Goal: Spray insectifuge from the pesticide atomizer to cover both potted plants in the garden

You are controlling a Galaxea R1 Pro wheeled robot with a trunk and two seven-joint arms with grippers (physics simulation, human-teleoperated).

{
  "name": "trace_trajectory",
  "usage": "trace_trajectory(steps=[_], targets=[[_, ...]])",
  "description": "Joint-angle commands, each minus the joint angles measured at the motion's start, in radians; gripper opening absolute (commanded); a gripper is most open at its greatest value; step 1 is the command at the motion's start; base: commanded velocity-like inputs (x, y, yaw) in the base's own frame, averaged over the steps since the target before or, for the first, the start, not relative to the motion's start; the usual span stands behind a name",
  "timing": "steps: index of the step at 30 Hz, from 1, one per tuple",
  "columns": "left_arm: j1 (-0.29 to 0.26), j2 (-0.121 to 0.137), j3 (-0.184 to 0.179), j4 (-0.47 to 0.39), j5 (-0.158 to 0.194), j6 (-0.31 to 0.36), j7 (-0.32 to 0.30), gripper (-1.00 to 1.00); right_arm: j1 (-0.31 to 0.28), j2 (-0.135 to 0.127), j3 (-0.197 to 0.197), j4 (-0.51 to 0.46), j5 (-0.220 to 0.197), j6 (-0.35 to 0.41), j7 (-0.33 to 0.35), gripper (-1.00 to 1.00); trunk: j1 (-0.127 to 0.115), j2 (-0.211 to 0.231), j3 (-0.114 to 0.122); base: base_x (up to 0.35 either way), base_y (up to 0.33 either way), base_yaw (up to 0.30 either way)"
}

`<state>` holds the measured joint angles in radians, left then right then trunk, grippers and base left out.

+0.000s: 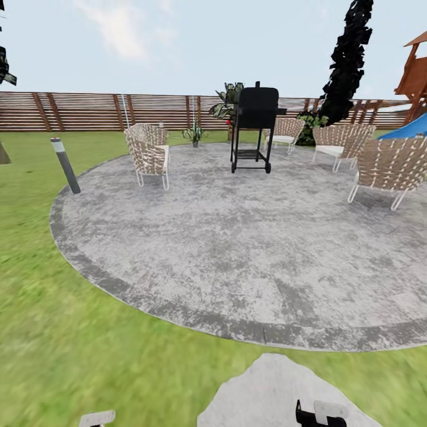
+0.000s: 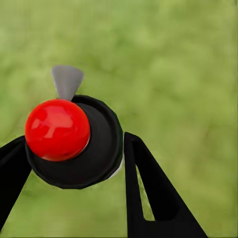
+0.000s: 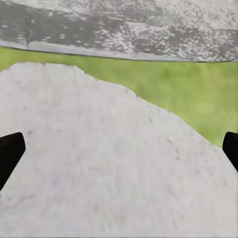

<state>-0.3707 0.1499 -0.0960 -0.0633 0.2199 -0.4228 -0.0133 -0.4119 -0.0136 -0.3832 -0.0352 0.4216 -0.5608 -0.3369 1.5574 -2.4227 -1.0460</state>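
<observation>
In the left wrist view, the pesticide atomizer (image 2: 74, 148) has a round black cap, a glossy red ball on top and a grey nozzle. My left gripper (image 2: 74, 141) is shut on it, a black finger (image 2: 148, 188) at each side, over blurred lawn. One potted plant (image 1: 194, 134), a small rosette of pointed leaves in a tiny grey pot, stands at the far edge of the patio (image 1: 237, 237). The second potted plant is behind the grill. My right gripper (image 3: 121, 148) is open and empty above a grey stepping stone (image 3: 99, 163).
A black grill (image 1: 254, 127) on wheels stands at the back of the round patio among several woven chairs (image 1: 148, 153). A grey bollard light (image 1: 65, 165) leans at the patio's left rim. A slatted wooden fence (image 1: 89, 111) runs behind; the big striped-leaf plant (image 1: 228, 99) rises behind the grill.
</observation>
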Motion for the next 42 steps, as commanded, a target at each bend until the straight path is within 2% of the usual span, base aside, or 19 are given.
trace_trajectory(steps=[1, 42], targets=[[-0.001, 0.0, -0.008, 0.001, 0.01, -0.003, -0.002, -1.0, -0.001, -0.001, -0.005, 0.001, 0.011, -0.003, -0.006, 1.0, 0.0, 0.0, -0.001, 0.339, 0.0, 0.004], [-0.001, 0.0, -0.008, 0.001, 0.01, -0.002, -0.001, -1.0, -0.001, 0.0, -0.005, 0.003, 0.011, -0.001, -0.007, 1.0, 0.0, 0.0, -0.001, 0.339, 0.0, 0.0]])
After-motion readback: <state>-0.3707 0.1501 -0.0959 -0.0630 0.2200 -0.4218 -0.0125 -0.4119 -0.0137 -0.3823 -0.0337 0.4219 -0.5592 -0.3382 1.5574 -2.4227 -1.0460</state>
